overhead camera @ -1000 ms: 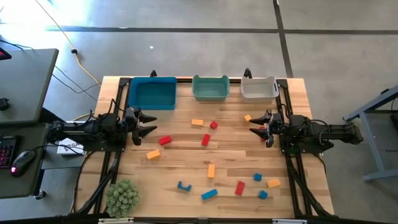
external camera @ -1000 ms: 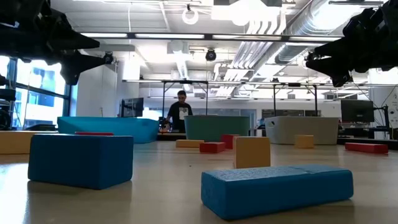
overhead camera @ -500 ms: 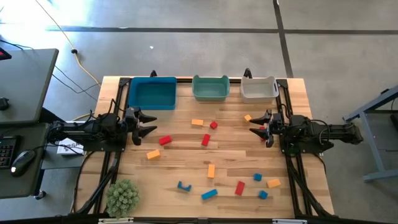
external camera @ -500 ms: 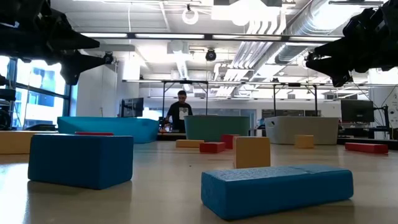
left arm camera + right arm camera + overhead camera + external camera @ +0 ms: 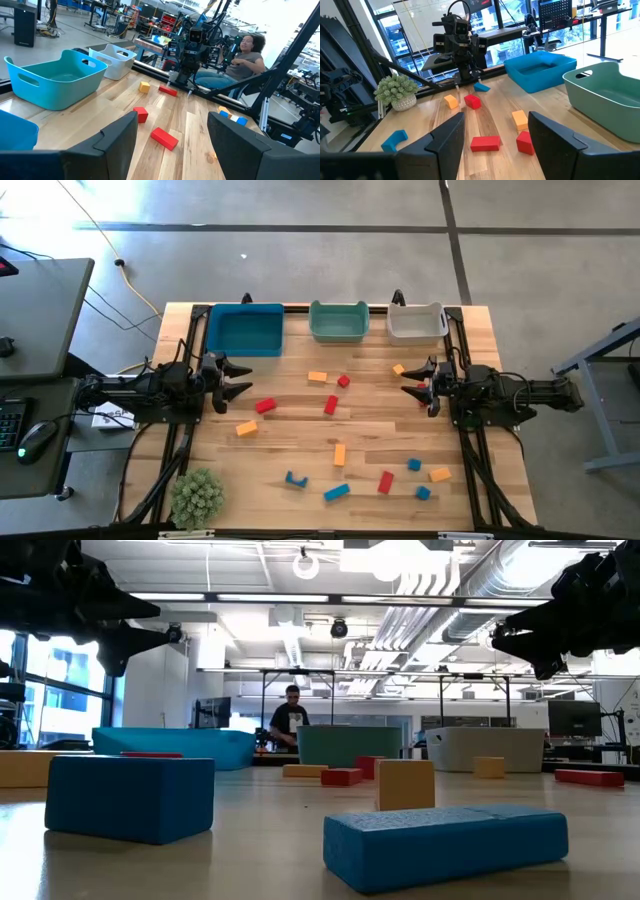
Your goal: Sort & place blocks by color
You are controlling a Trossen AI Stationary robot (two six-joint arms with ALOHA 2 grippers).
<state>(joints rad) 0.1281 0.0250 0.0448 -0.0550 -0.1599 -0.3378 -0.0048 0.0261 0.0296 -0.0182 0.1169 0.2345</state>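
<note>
- The left pincer point(image 5: 238, 379) is being held above the left edge of the counter point(image 5: 300, 430), its fingers spread wide with nothing gripped between them.
- The right pincer point(image 5: 413, 387) is being kept at the right edge, facing inward, likewise parted wide and carrying nothing.
- Three bins are being shown along the far edge: the blue bin point(image 5: 245, 330) on the left, the teal bin point(image 5: 338, 321) in the middle, the white bin point(image 5: 416, 322) on the right.
- The blocks are being left scattered over the open wood, none of them inside a bin.
- A red block point(image 5: 265, 406) and an orange block point(image 5: 246, 427) are lying near the left pincer.
- An orange bar point(image 5: 317, 376), a red cube point(image 5: 343, 381) and a red bar point(image 5: 331, 406) are grouped mid-counter, in front of the teal bin.
- A small orange block point(image 5: 398, 368) is sitting just beside the right pincer.
- Toward the near edge an orange bar point(image 5: 340, 454), a blue arch point(image 5: 295, 479), a blue bar point(image 5: 336, 492), a red bar point(image 5: 385, 481), two blue cubes point(image 5: 414, 465) and an orange block point(image 5: 439, 474) are spread out.
- A green plant point(image 5: 196, 498) is standing at the near left corner.
- A person point(image 5: 289, 720) is being seen far behind the counter in the low view.
</note>
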